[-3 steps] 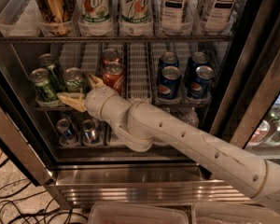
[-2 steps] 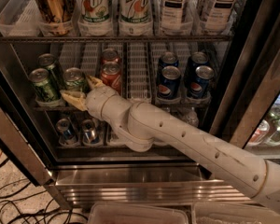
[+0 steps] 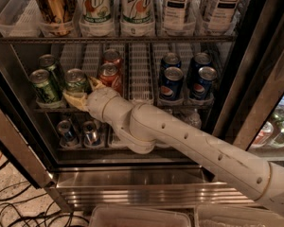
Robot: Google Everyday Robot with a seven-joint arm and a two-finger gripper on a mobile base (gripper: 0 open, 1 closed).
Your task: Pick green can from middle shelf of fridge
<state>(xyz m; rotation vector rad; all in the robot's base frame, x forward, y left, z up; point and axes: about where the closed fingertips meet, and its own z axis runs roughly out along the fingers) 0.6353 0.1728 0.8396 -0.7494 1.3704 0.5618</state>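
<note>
**Green can upright between my closing fingers, left part of the middle shelf**

From the left, two other green cans [image 3: 44,85] stand at the end of the middle shelf [image 3: 141,70] of the fridge [image 3: 132,183]. Just right of them is the green can [image 3: 77,81] I want, at the front of its lane with its long axis vertical. My gripper [image 3: 80,91] comes in from the lower right and is closing. One of its fingers [image 3: 73,100] lies low at the can's front-left, and the other is at its right, just beside the red can [image 3: 109,75]. I cannot tell whether either finger touches. I judge I should keep closing across the can's width. The blue Pepsi cans [image 3: 172,82] sit well apart.
</note>
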